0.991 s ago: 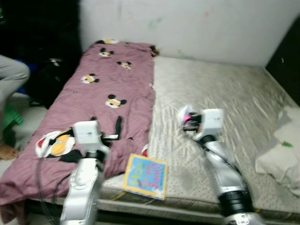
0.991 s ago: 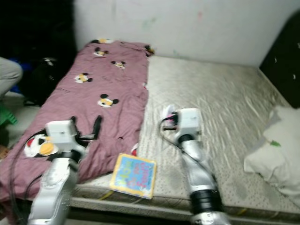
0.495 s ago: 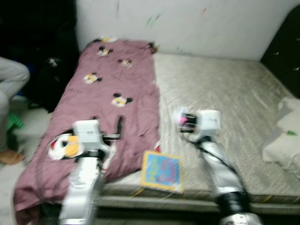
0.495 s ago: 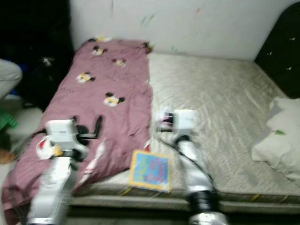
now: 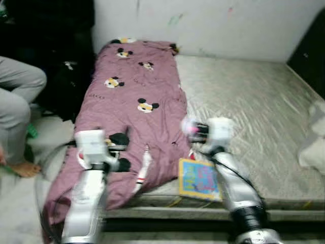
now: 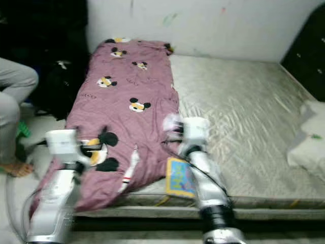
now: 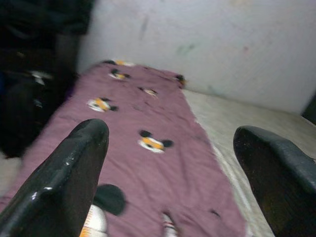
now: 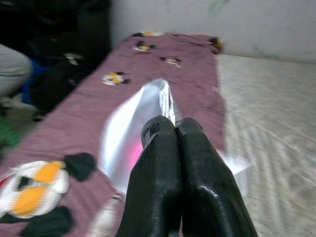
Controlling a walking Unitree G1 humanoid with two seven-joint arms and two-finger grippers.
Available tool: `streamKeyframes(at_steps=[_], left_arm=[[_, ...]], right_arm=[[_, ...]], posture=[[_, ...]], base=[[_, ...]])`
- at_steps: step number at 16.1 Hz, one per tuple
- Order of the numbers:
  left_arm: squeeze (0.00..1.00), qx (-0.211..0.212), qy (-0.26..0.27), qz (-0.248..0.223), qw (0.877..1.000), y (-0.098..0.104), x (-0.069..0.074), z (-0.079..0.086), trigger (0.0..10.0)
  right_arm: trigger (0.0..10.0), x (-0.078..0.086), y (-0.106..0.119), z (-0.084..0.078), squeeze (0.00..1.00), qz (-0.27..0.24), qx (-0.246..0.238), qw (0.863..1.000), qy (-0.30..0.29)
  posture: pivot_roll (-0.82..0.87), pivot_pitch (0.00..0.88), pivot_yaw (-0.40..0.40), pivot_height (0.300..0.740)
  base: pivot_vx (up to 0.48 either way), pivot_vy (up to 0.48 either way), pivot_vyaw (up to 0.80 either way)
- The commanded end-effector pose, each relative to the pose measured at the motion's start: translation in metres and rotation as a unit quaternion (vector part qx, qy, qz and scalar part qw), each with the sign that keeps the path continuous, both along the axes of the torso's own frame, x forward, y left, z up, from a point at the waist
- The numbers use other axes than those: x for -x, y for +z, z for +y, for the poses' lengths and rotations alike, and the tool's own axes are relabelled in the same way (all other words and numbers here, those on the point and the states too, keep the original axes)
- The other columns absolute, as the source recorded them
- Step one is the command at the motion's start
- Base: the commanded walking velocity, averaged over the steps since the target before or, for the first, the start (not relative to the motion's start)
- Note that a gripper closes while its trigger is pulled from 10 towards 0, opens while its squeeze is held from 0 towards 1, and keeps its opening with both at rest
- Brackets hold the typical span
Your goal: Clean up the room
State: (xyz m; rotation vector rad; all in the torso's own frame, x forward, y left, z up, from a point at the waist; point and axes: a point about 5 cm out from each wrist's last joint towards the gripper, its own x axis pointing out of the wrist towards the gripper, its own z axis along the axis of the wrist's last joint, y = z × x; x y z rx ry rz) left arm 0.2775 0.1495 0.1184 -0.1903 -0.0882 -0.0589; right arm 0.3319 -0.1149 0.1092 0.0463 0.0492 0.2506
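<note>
A maroon blanket (image 5: 137, 96) printed with cartoon mice covers the left side of a bare grey mattress (image 5: 244, 101). A colourful picture book (image 5: 198, 179) lies at the mattress's front edge. My right gripper (image 8: 172, 129) is shut on a crumpled silver and pink wrapper (image 8: 133, 133); in the left eye view this wrapper (image 5: 189, 127) hangs above the blanket's right edge, just beyond the book. My left gripper (image 7: 170, 132) is open and holds nothing, raised over the blanket's near end.
A seated person's grey-trousered leg (image 5: 18, 96) and bare foot (image 5: 23, 169) are on the floor at the left. Dark bags (image 5: 66, 76) stand beside the bed there. A white pillow (image 5: 315, 137) lies at the mattress's right edge, near dark furniture (image 5: 310, 51).
The whole view has swung to the left, bringing more of the person and floor into sight. Both arms have moved sideways with it, and the wrapper stays in the right gripper.
</note>
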Motion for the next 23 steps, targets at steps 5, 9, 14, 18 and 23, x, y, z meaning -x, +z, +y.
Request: streamKeyframes(at_steps=[5,9,14,18,23], left_arm=[[0.0,0.007,-0.017,0.002,1.0,-0.0012,-0.0005,-0.0109,10.0],[0.0,0.005,-0.017,0.002,1.0,-0.0009,-0.0046,-0.0086,10.0],[0.0,-0.004,-0.005,-0.004,1.0,-0.001,-0.0022,-0.0071,10.0],[0.0,-0.004,-0.008,-0.004,1.0,-0.0013,-0.0019,-0.0099,10.0],[0.0,-0.008,-0.002,-0.005,1.0,-0.0011,-0.0016,-0.0075,10.0]], right_arm=[[10.0,-0.0007,-0.0001,-0.0087,0.0,-0.007,0.046,0.999,-0.01],[10.0,-0.0019,0.0003,-0.0112,0.0,-0.007,0.032,0.999,-0.025],[10.0,-0.0028,0.0012,-0.0083,0.0,-0.011,0.026,0.999,-0.02],[10.0,-0.0025,0.0017,-0.0084,0.0,-0.012,0.019,1.0,-0.014],[10.0,-0.0013,0.0025,-0.0049,0.0,-0.017,0.022,1.0,-0.002]], posture=[[-0.07,0.015,-0.049,0.74],[-0.07,0.008,-0.041,0.74],[-0.06,0.007,-0.042,0.74],[-0.06,0.016,-0.042,0.74],[-0.06,0.021,-0.045,0.74]], base=[[0.0,0.472,0.0],[0.0,0.472,0.0],[0.0,0.284,0.0],[0.0,0.0,0.0],[0.0,0.0,0.8]])
